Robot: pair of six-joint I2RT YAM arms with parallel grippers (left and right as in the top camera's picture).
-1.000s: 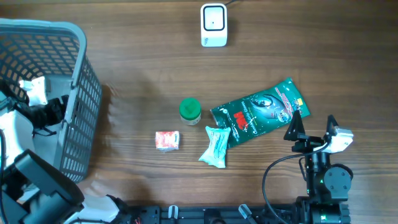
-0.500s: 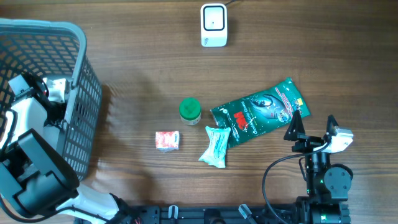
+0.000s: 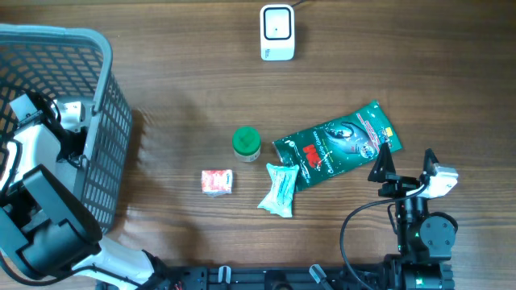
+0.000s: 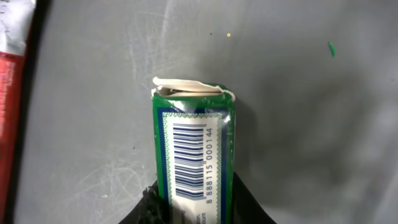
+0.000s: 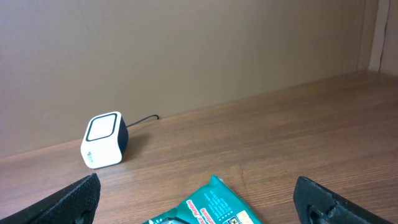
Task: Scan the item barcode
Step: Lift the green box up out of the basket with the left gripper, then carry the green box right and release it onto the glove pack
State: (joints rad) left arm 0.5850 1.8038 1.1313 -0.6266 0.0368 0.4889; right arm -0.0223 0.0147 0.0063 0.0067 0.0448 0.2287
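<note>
My left hand (image 4: 194, 208), inside the basket (image 3: 103, 89), pinches the lower end of the green pack (image 4: 193, 155), barcode facing the wrist camera. My right hand (image 3: 403, 167) is spread wide, beside the green pouch (image 3: 334, 145) on the bench (image 3: 177, 80).

Our L arm (image 3: 32, 165) reaches down, wrist bent; L gripper (image 4: 194, 200) jaws pinch a box (image 4: 193, 149). Our R arm (image 3: 425, 232) is held up, R gripper (image 5: 198, 198) jaws wide apart, level.
</note>
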